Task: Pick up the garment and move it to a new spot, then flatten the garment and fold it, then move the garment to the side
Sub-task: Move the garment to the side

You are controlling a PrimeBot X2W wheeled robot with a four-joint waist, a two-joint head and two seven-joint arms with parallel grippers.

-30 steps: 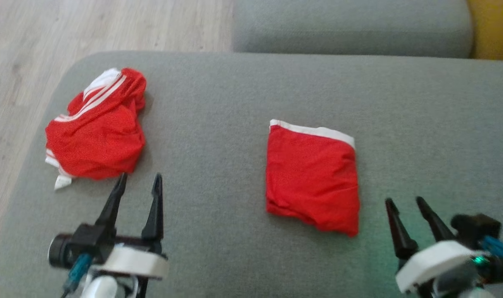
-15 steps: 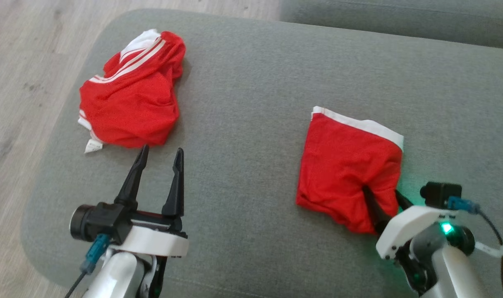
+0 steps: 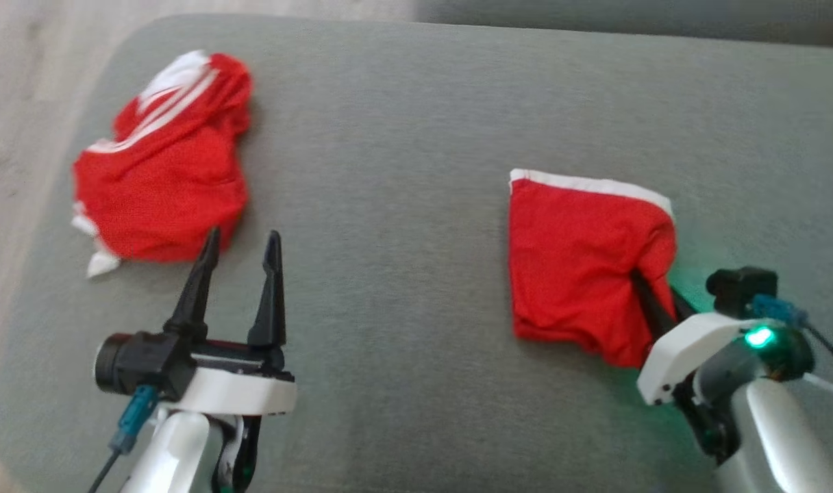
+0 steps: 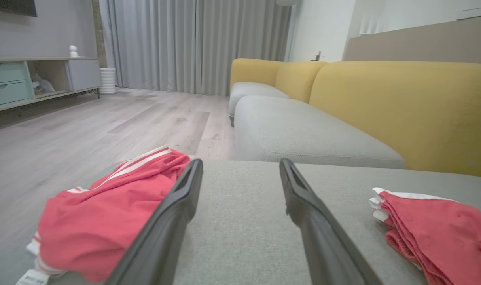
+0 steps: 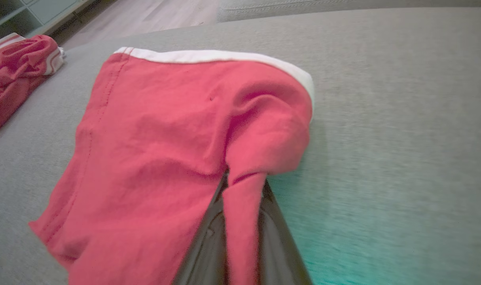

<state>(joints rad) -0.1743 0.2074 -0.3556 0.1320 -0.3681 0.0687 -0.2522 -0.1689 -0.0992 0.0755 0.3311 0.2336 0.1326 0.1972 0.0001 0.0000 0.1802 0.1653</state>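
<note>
A folded red garment (image 3: 581, 260) with a white band along its far edge lies on the grey sofa seat (image 3: 403, 178). My right gripper (image 3: 656, 305) is shut on its near right corner. In the right wrist view the red cloth (image 5: 177, 150) is pinched between the two dark fingers and bunched up above them. My left gripper (image 3: 238, 250) stands open over the cushion, its fingertips just short of a crumpled red garment with white stripes (image 3: 163, 178). The left wrist view shows that crumpled garment (image 4: 102, 213) left of the open fingers and the folded garment (image 4: 438, 225) at the far right.
The cushion's rounded left edge drops to a pale wood floor (image 3: 19, 89). A second grey seat (image 4: 300, 134) and a yellow sofa back (image 4: 402, 107) lie beyond. A low cabinet (image 4: 35, 79) stands across the room.
The camera has shifted. My right gripper moved forward from beside the folded garment and closed on its near right corner, bunching that corner. The left gripper stays open.
</note>
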